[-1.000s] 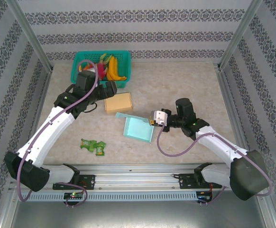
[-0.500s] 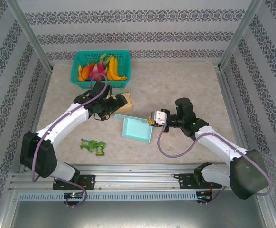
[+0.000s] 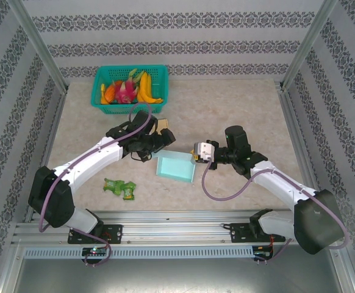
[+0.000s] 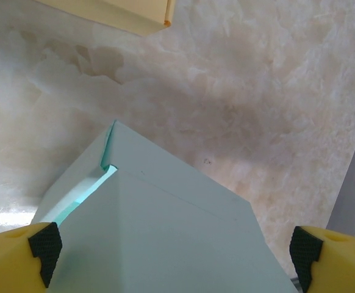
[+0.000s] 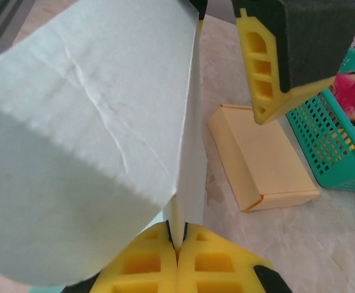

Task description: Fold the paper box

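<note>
**A:** Going L to R. What's by the left end effector [image 3: 161, 144]?

**B:** A green packet [image 3: 120, 188] is lying well behind it, toward the arm bases. A fruit basket [image 3: 130, 67] is sitting off to its far side. A tan box [image 4: 116, 12] is sitting just beyond its tips.

**A:** Is it holding anything?

**B:** No. In the L wrist view its yellow fingertips [image 4: 19, 253] are standing wide apart, gripping nothing. The paper box [image 4: 165, 232] is lying between them, just ahead.

**A:** So where's the box sitting overall?

**B:** It's held up off the counter [image 3: 238, 104] btwn the two end effectors. It's right under the left one's tips and touching the right one. It's teal and only partly formed.

**A:** And the right end effector [image 3: 195, 156]?

**B:** It's clamping the box's right-hand panel. In the R wrist view both pads are pinching the thin sheet edge-on.

**A:** How's the box going to handle?

**B:** I'm judging it v. light: thin card that's flexing easily. The held panel is bowing and showing a faint crease. It's prob. dropping to the smooth counter if pushed loose, so the right side is working as the anchor.

**A:** Where should the left be taking hold?

**B:** I'm thinking the free flap edge nearest its tips, close to a score line, w/ a light pinch. Squeezing mid-panel is risking dents, and pulling hard is risking a tear at the corner.
</note>
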Robot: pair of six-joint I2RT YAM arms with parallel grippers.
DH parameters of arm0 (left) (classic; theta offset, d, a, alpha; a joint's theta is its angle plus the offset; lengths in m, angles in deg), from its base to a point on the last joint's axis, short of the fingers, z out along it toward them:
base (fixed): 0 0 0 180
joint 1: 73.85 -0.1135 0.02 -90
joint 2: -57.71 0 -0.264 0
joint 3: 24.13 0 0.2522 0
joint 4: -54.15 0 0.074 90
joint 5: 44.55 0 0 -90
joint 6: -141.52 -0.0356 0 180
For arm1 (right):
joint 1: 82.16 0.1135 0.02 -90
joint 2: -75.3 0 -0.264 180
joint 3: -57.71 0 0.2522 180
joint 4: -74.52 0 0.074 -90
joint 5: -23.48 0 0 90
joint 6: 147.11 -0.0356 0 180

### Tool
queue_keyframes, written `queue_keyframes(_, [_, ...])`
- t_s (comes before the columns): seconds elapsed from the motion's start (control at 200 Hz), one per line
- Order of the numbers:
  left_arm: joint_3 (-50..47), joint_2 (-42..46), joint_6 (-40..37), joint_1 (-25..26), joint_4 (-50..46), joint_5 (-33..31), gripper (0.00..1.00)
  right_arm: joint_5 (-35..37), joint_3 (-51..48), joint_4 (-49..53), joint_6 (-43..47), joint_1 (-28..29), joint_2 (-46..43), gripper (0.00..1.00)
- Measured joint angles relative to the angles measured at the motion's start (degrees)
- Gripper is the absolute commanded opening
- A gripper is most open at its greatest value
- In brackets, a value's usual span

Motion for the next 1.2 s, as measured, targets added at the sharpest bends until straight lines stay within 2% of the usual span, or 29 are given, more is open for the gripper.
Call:
queue_keyframes(0.26, [-0.31, -0.17, 0.46, 1.9, 0.44, -1.88, 0.83, 1.51, 0.0, 0.94, 1.62, 0.48, 0.59, 0.03])
queue_keyframes(0.4, [-2.56, -0.2, 0.55, 2.97, 1.88, -2.78, 0.8, 3.04, 0.0, 1.81, 2.71, 0.79, 1.05, 0.16])
queue_keyframes(0.535, [-5.64, -0.35, 0.85, 4.07, 2.99, -3.61, 0.77, 5.7, 0.02, 3.15, 3.85, 2.05, 2.32, 0.2])
queue_keyframes(0.614, [-7.13, -0.39, 0.87, 4.63, 3.67, -4.39, 0.77, 7.5, 0.02, 4.35, 4.59, 2.86, 2.89, 0.27])
queue_keyframes(0.964, [-9.22, -1.62, 2.12, 7.63, 6.99, -8.44, 0.75, 18.32, 3.06, 14.19, 8.39, 6.12, 3.3, 0.28])
queue_keyframes(1.204, [-9.25, -3.61, 3.91, 9.88, 9.2, -9.29, 0.75, 22.84, 4.42, 19.87, 9.62, 8.11, 3.3, 0.24])
